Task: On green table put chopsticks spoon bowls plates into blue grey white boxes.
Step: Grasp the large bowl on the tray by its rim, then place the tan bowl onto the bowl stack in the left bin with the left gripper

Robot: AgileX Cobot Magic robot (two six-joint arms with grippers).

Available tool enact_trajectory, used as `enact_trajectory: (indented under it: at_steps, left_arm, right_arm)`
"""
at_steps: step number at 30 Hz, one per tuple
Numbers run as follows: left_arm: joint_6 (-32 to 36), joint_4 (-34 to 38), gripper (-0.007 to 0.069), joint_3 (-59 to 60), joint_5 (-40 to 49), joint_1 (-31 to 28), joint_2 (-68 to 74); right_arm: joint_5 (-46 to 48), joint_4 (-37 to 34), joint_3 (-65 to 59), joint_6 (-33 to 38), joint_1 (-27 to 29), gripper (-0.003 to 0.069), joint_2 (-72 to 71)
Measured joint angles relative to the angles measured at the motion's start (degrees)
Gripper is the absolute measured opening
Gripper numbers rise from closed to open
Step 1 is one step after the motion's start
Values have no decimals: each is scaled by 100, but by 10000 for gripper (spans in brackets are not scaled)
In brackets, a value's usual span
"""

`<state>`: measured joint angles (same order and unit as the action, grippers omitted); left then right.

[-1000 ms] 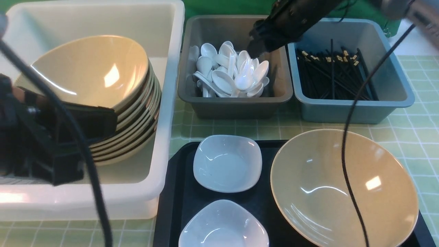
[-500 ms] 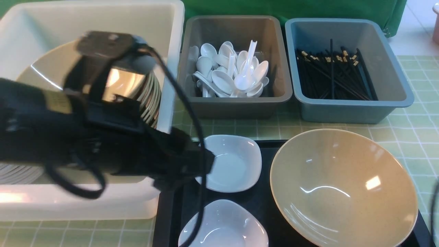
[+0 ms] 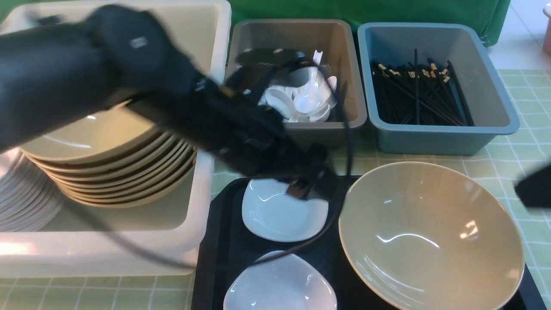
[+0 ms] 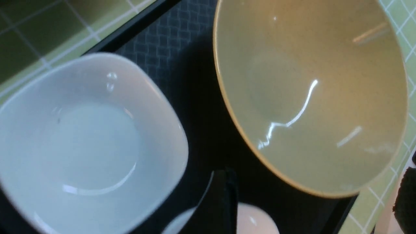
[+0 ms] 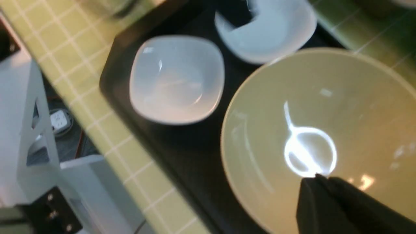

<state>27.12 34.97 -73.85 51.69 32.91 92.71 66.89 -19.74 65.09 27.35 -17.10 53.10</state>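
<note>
A tan bowl (image 3: 430, 237) and two white plates (image 3: 275, 215) (image 3: 280, 286) sit on the black tray (image 3: 217, 241). My left gripper (image 3: 308, 187) hangs open and empty over the far plate's right rim, beside the bowl (image 4: 308, 81); both fingers show in the left wrist view. My right gripper (image 5: 317, 178) is shut on nothing above the bowl (image 5: 292, 97), a dark blur at the front view's right edge (image 3: 533, 191). The white box (image 3: 202, 202) holds stacked bowls (image 3: 107, 146), the grey box (image 3: 344, 47) spoons (image 3: 301, 101), the blue box (image 3: 486, 86) chopsticks (image 3: 422, 94).
The green table (image 3: 516, 146) shows around the tray and boxes. A pile of white plates (image 3: 26, 202) lies in the white box left of the bowls. My left arm (image 3: 129, 64) crosses over the white box and the grey box's front. Equipment stands beyond the table's edge (image 5: 32, 130).
My left arm swung right from the white box to over the tray and opened; the top bowl still lies tilted on the stack. My right arm left the grey box, moved right and shut.
</note>
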Motion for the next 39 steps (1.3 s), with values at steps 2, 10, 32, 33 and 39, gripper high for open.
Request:
enact_trajectory:
  at_steps: [2,10,32,33,39]
  left_arm:
    - [22,8,664,-171,33,15,208]
    - [-285,-425,664,-1308,118,447,1739]
    - [-339,-95,15,-2288,1015,183,2678]
    - [-252,-122,17,-2288,1047,120,2551]
    - [-232,60,17,-2288,1268,-464,1609]
  right_arm:
    - [-14,0,-157,29,0,22,-162]
    - [-35,-12,-457,110,0,22,-792]
    - [-160,-19,-457,105,0,28,-829]
    - [-187,-19,-457,111,0,29,-829]
    - [-412,-313,-457,453,0,33,-829]
